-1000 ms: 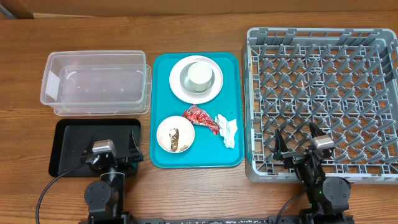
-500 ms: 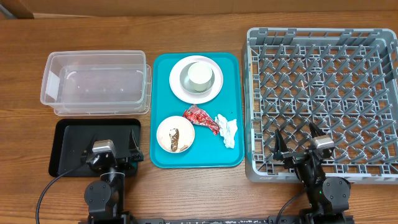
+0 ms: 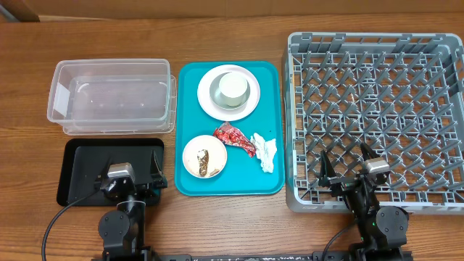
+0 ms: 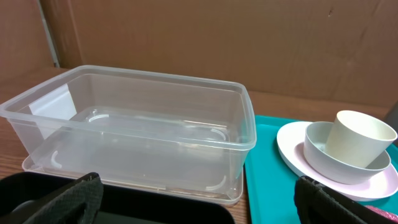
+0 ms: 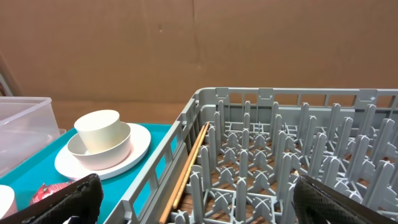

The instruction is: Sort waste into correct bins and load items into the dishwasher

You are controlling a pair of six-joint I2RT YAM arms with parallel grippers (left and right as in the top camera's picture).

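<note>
While left arm (image 3: 120, 194) and right arm (image 3: 372, 190) crouch, jaws gape.

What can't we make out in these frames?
- Left wrist: black tray mostly cut off by the bottom edge.
- Right wrist: food bowl cut by the left edge; wrapper partly behind a finger.
- Overhead: scrap too small to identify; cup hides the stacked bowl's inside.

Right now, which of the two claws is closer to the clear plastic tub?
Left. The left gripper sits over the black tray, next to the clear tub; the right gripper is far across, over the grey rack.
</note>
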